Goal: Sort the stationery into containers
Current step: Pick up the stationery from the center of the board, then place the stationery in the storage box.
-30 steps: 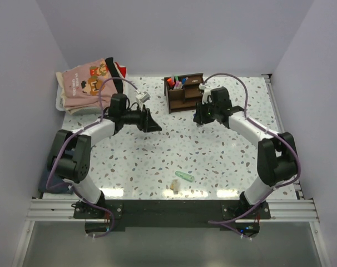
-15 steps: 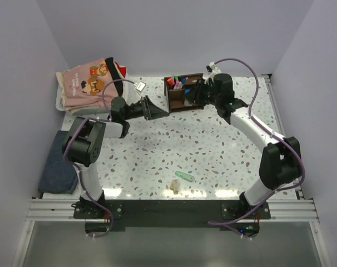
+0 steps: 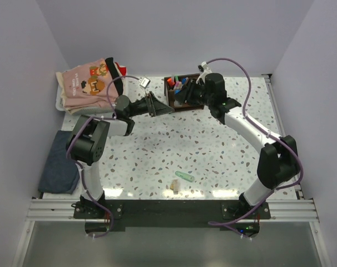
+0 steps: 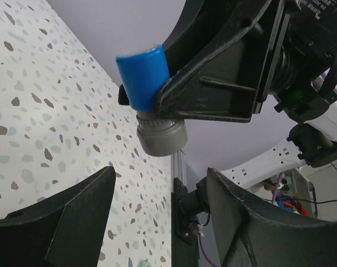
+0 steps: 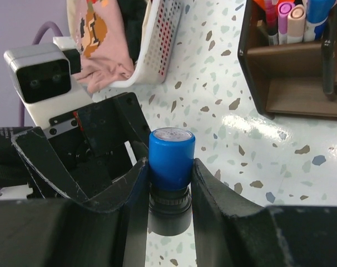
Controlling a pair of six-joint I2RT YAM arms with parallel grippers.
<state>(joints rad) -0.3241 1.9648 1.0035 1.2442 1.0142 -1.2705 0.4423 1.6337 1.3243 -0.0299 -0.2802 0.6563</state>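
Observation:
My right gripper [image 5: 169,167] is shut on a blue-capped marker [image 5: 171,151] with a grey body, held upright between its fingers. In the top view it [image 3: 181,98] hovers over the front part of the dark brown wooden organizer [image 3: 185,103], which holds several pens [image 5: 288,16]. My left gripper [image 3: 164,109] is open and points at the right gripper, close to it. In the left wrist view the marker [image 4: 142,77] sits above and beyond my open left gripper [image 4: 157,222], not between its fingers. A mint green marker [image 3: 184,176] and a beige pen [image 3: 175,187] lie near the table's front edge.
A white tray [image 3: 61,100] of folded clothes stands at the back left; it also shows in the right wrist view [image 5: 160,50]. A dark blue cloth [image 3: 57,161] lies at the left edge. Walls close the table in on three sides.
Both grippers have moved toward the back and toward each other. The right gripper swung left with the blue-capped marker to the organizer's front; the left gripper rose and reached right to face it.

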